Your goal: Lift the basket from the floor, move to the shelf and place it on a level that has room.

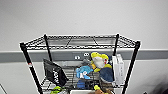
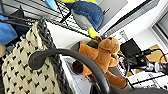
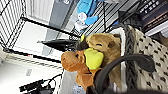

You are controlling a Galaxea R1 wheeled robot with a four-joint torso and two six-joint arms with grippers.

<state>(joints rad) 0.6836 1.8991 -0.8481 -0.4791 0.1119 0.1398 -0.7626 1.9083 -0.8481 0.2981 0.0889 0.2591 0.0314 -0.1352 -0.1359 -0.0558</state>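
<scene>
Judging by its woven sides, the basket (image 2: 22, 67) looks light but floppy, best carried by its dark loop handles (image 3: 125, 65) at both ends; finger positions cannot be told.

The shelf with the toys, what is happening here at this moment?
The robot stands close before the black wire shelf. Its top level is bare; the level below holds plush toys, a black bag and a white box. Both wrist cameras show the woven basket right beside them, raised near the shelf, with brown plush animals in it. The gripper fingers cannot be made out.
</scene>
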